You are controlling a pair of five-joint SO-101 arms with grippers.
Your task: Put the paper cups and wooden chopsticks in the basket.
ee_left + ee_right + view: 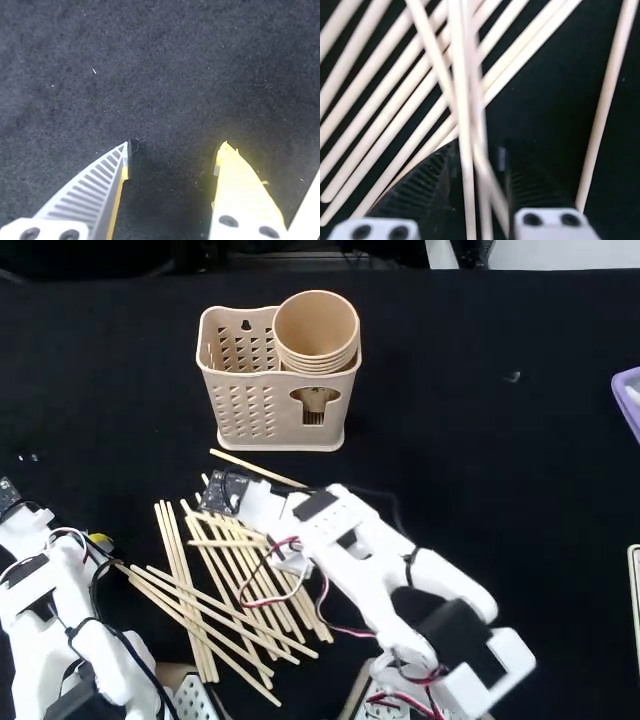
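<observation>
A beige perforated basket (250,405) stands at the back of the table, with a stack of paper cups (315,330) in its right compartment. Many wooden chopsticks (225,580) lie fanned out on the black cloth in front of it. My right gripper (222,492) is low over the far end of that pile. In the right wrist view my right gripper (477,150) is opening around a couple of chopsticks (467,100) that run between its fingers. My left gripper (172,147) is open over bare black cloth, with its arm (40,580) at the front left.
One chopstick (255,468) lies apart between the pile and the basket. A purple object (628,395) sits at the right edge of the table. Black cloth stretches free to the right of the basket and pile.
</observation>
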